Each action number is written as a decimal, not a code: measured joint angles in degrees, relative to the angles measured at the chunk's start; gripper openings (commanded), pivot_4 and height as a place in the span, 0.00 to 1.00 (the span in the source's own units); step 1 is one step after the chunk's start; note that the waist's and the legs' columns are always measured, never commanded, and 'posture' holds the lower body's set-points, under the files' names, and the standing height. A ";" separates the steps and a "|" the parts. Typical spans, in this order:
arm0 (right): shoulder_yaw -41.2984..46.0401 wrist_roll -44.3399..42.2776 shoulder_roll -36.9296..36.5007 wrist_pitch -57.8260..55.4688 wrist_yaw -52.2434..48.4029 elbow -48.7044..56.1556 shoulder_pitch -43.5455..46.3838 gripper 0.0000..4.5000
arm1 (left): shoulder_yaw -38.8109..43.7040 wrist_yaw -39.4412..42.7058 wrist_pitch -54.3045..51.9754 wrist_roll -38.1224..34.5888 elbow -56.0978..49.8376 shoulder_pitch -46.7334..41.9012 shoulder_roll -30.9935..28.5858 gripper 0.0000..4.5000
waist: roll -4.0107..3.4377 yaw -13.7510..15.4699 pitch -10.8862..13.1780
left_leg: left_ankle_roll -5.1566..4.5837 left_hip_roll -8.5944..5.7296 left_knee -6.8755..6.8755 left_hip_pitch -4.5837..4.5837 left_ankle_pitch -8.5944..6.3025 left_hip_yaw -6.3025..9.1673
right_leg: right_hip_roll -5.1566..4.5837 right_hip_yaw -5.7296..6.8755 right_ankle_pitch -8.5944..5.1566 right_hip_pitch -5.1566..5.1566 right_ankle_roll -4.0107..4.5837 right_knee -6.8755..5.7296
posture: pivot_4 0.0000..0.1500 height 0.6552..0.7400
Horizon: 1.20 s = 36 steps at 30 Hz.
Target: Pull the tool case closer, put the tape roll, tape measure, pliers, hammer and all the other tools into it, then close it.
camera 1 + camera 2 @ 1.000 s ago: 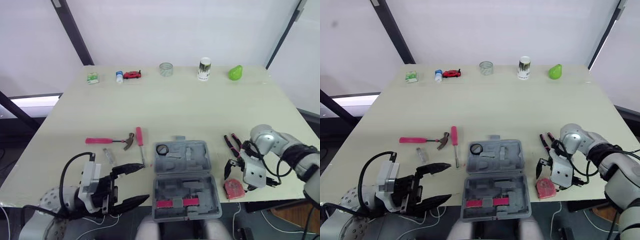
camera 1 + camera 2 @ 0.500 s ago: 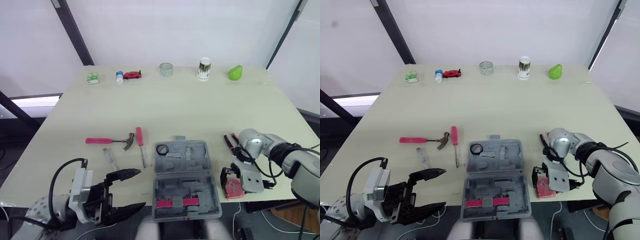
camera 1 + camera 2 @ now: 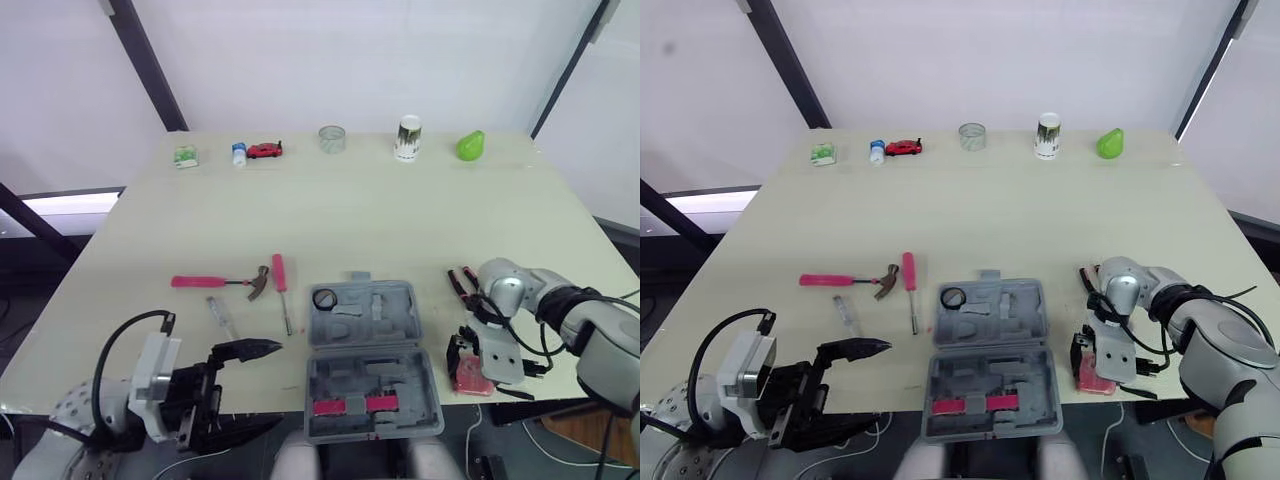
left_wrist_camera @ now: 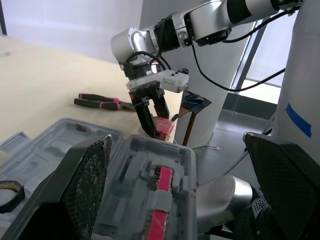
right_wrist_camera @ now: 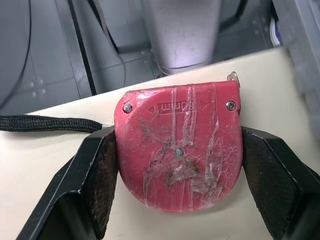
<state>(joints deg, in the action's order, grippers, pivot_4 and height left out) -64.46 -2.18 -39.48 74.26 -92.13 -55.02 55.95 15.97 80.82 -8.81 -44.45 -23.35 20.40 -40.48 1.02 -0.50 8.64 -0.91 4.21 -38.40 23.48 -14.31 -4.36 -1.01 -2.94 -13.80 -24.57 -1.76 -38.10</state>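
A: Start at the left. What is the left claw doing?

B: The left claw [image 3: 279,384] hangs just off the table's [image 3: 350,210] near edge, toward the near-left corner. Its two fingers are spread wide with nothing between them.

A: And the tools beyond it?

B: The pink-handled hammer [image 3: 215,283] lies farther in on the table, its head just beside the red-handled screwdriver [image 3: 281,290]. A small pale tool [image 3: 219,314] lies between the hammer and the near edge. None of them touches that claw.

A: The tool case?

B: The tool case [image 3: 368,360] lies open at the middle of the near edge. The tape roll [image 3: 325,299] sits in the left corner of its far half.

A: Then the right side.

B: The pliers [image 3: 463,285] lie on the table just right of the case. Closer to the near edge, the red tape measure [image 3: 466,379] lies flat on the table. The right claw [image 5: 176,134] pinches it, with one black finger pressed against each side.
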 measured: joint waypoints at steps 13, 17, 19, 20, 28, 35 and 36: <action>30.65 -8.69 -21.94 -74.83 21.68 40.71 -21.25 0.68 | -4.31 -1.76 0.76 2.44 2.30 -2.75 3.84 1.00 | -0.05 -0.08 -0.01 | 0.00 0.01 0.01 0.12 -0.01 0.03 | 0.02 -0.02 0.00 -0.14 0.00 -0.03 | 1.00 1.00; 38.42 -10.39 -22.04 -99.79 32.88 60.31 -32.01 0.68 | -4.94 -2.29 0.77 2.70 2.93 -4.16 4.02 1.00 | -0.03 -0.11 -0.02 | 0.00 0.00 0.01 0.21 -0.01 0.08 | 0.06 0.00 0.00 -0.19 -0.03 0.01 | 1.00 1.00; 40.81 -10.99 -21.82 -105.84 35.72 65.23 -35.08 0.68 | -5.02 -2.32 0.77 2.70 3.06 -4.50 4.02 1.00 | -0.03 -0.09 -0.02 | 0.00 -0.01 0.00 0.23 -0.01 0.08 | 0.05 -0.01 0.00 -0.18 -0.04 0.02 | 1.00 1.00; 43.59 -11.80 -21.06 -110.74 38.48 69.48 -38.00 0.68 | -5.17 -2.33 0.74 2.69 3.56 -4.76 4.00 1.00 | -0.01 -0.10 -0.02 | -0.01 -0.01 0.00 0.23 -0.01 0.09 | 0.06 0.00 0.00 -0.18 -0.05 0.03 | 1.00 1.00; 47.12 -9.85 -17.42 -116.52 45.08 76.54 -44.06 0.68 | -5.29 -2.57 0.56 2.70 4.21 -6.20 3.89 1.00 | 0.08 -0.19 -0.06 | -0.01 -0.01 -0.01 0.24 -0.01 0.12 | 0.08 0.01 0.00 -0.17 -0.07 0.05 | 1.00 1.00; 42.76 -3.55 -17.87 -108.11 38.58 74.25 -38.60 0.68 | -5.27 -2.74 0.22 2.69 4.31 -6.76 3.71 1.00 | 0.07 -0.37 -0.05 | -0.01 0.00 0.00 0.23 -0.01 0.12 | 0.11 -0.01 -0.01 -0.18 -0.07 0.05 | 1.00 1.00; 41.21 -2.48 -18.07 -109.19 36.67 74.56 -35.74 0.68 | -5.19 -2.86 0.16 2.69 4.38 -6.76 3.60 1.00 | 0.07 -0.37 -0.05 | -0.01 0.00 0.00 0.23 -0.01 0.13 | 0.11 0.00 -0.01 -0.18 -0.06 0.05 | 1.00 1.00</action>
<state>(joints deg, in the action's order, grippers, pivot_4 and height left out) -23.25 -4.66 -57.55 -34.93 -55.46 19.54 20.22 10.78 77.96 -8.65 -41.76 -18.98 13.64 -36.88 1.09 -0.88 8.59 -0.92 4.21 -38.40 23.71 -14.33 -4.23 -0.90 -2.93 -13.81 -24.75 -1.82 -38.05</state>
